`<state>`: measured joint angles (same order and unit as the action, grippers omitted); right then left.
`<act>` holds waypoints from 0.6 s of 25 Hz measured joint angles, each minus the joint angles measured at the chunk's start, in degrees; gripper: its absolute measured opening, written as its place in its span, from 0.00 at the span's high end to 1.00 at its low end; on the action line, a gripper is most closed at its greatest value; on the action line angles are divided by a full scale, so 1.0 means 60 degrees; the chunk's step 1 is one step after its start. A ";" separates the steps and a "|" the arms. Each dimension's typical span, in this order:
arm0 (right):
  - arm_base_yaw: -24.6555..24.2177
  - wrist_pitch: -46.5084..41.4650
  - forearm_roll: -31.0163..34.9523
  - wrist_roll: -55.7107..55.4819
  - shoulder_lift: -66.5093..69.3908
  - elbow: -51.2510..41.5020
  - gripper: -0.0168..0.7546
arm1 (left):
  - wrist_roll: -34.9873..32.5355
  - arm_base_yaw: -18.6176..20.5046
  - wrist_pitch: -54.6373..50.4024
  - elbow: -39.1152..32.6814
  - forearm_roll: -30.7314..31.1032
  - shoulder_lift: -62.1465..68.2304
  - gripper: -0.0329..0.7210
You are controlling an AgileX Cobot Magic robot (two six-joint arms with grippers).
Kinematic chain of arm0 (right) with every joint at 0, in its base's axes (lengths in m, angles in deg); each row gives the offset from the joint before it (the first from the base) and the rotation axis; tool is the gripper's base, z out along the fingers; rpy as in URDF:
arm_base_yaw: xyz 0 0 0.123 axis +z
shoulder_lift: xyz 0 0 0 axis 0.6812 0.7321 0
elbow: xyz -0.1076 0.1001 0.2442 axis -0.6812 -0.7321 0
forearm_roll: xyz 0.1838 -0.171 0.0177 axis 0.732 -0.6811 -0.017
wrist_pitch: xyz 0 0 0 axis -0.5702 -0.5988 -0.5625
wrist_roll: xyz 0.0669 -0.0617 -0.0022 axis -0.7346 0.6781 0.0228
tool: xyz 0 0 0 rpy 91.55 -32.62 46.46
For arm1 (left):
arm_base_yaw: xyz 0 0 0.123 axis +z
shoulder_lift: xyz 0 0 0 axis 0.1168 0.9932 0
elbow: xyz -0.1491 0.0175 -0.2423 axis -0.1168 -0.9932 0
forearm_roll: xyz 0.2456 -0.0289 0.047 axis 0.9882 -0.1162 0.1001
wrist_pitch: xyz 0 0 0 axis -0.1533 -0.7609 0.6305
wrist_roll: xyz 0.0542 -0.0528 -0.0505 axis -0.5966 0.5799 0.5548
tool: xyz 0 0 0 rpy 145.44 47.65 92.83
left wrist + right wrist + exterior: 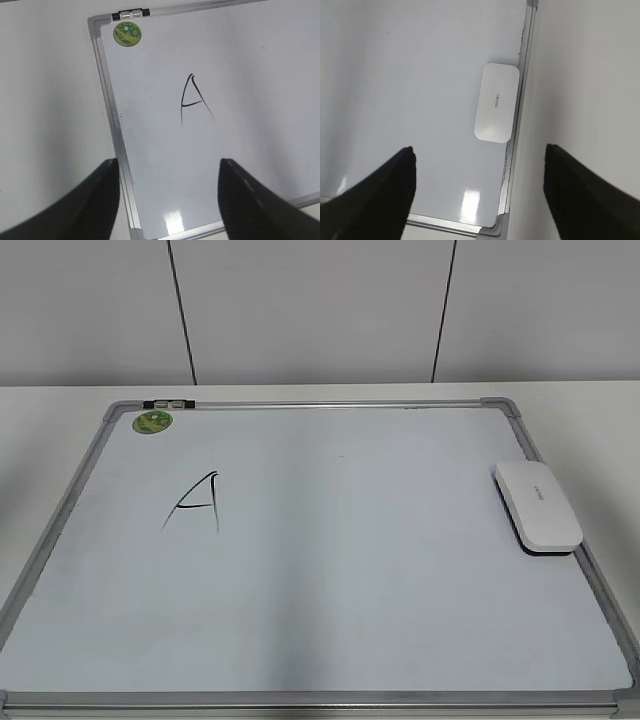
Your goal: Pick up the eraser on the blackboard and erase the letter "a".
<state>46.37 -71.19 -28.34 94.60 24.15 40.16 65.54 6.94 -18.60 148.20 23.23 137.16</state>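
The eraser point(538, 505), a flat white oblong block, lies on the blackboard point(350, 600) against its right frame. It also shows in the right wrist view point(496, 102). A large angular capital "A" point(195, 502) in black marker is on the board's left half, seen too in the left wrist view point(195, 100). No small lowercase "a" shows in any view. My left gripper point(167, 167) is open and empty above the board's front left corner. My right gripper point(479, 149) is open and empty above the front right corner, short of the eraser. Neither gripper shows in the exterior view.
A round green sticker point(152, 421) sits at the board's far left corner, next to a black clip point(168, 403) on the frame. The board lies flat on a white table point(50, 430). A white panelled wall point(320, 310) stands behind.
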 joint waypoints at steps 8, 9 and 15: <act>0.0000 -0.0040 0.0000 0.0000 -0.2741 -0.1361 0.22 | 0.0035 -0.0410 -0.0026 -0.2866 0.0000 -0.2881 0.35; 0.0000 -0.0040 0.0000 -0.0020 -0.3067 -0.1601 0.22 | 0.0035 -0.0410 -0.0042 -0.3204 0.0000 -0.3177 0.35; 0.0000 -0.0076 0.0000 -0.0034 -0.5513 -0.3879 0.22 | 0.0189 -0.0410 -0.0075 -0.4839 0.0000 -0.5102 0.35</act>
<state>46.37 -71.64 -28.34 94.39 -8.93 16.88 66.67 4.48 -19.05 119.16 23.23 106.55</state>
